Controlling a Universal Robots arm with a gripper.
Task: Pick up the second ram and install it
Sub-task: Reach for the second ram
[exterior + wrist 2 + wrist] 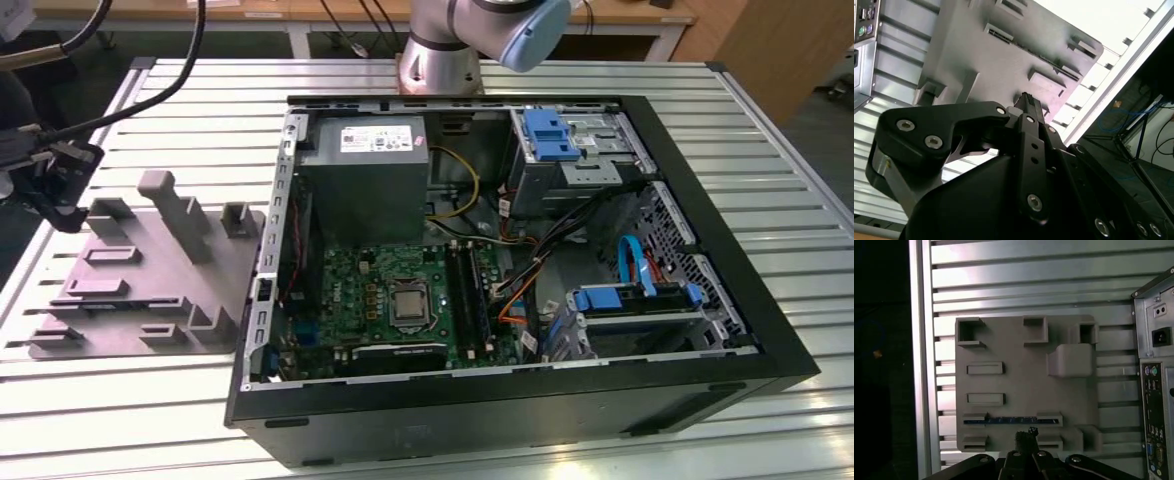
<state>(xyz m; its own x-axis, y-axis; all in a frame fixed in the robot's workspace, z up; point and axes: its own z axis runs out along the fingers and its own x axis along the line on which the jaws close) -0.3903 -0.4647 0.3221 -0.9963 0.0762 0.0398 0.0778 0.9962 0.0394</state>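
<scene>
- Pincer (1026, 432) hangs over the tray (1019, 385), fingers drawn together on nothing.
- Ram (1011, 420) stands on edge in a slot along the tray's edge closest to the pincer; the tray lies by the table (1019, 285) edge.
- Likely light, stiff, thin and fragile: grip mid-length across the flat faces, at the exposed top edge.

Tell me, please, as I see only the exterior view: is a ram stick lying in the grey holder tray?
Observer: Yes, the first wrist view shows the second ram resting in a slot of the holder tray.
Operator: Is the gripper on it?
Observer: No, in that view the gripper hangs above the tray close to the stick, shut on nothing.
Operator: Anything else nearby?
Observer: The computer case's rear panel, with its ports, stands beside the tray.
</scene>
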